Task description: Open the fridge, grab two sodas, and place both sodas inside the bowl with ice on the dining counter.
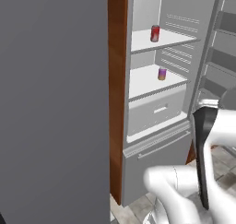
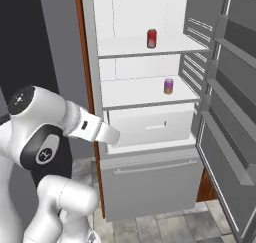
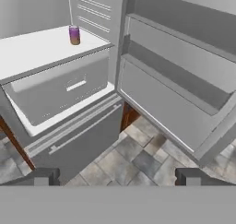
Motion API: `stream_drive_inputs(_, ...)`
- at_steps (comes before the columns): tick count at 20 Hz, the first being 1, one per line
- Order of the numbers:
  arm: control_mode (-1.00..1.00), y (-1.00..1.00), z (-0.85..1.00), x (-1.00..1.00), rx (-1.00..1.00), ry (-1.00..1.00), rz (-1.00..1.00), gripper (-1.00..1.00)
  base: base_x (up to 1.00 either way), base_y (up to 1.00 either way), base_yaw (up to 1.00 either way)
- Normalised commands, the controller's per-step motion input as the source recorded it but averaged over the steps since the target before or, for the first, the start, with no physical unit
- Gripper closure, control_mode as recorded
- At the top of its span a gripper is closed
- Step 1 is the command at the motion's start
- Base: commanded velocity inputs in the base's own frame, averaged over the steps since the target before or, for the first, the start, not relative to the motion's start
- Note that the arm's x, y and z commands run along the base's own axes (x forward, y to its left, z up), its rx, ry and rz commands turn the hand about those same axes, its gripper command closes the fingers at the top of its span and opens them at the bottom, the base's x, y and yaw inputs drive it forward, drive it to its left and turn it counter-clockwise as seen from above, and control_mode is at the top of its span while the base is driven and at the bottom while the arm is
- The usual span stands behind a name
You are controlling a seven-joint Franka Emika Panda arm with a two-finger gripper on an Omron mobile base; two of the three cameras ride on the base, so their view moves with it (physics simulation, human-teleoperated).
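The fridge (image 2: 150, 107) is standing with its door (image 2: 230, 112) swung wide, so the opening step looks done and the first grab is coming up. The red soda (image 2: 152, 38) is sitting on the upper shelf (image 2: 130, 46), the purple-pink soda (image 2: 169, 86) on the shelf below, near its right edge. The claw (image 3: 117, 177) is hovering low outside the fridge, fingers spread wide and gripping nothing. Next it probably needs lifting and aiming toward a can, though its exact height is hard to judge.
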Motion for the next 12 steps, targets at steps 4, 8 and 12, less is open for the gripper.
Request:
stream_drive_inputs(4,-1.0,0.45,-0.34,-0.19,-0.05,0.0,0.34,-1.0,0.0,0.0,0.0)
stream_drive_inputs(8,-1.0,0.33,-0.4,-0.18,-0.17,-0.01,0.13,-1.0,0.0,0.0,0.0)
stream_drive_inputs(12,1.0,0.2,-0.18,-0.07,-0.09,-0.03,0.02,-1.0,0.0,-0.04,0.04)
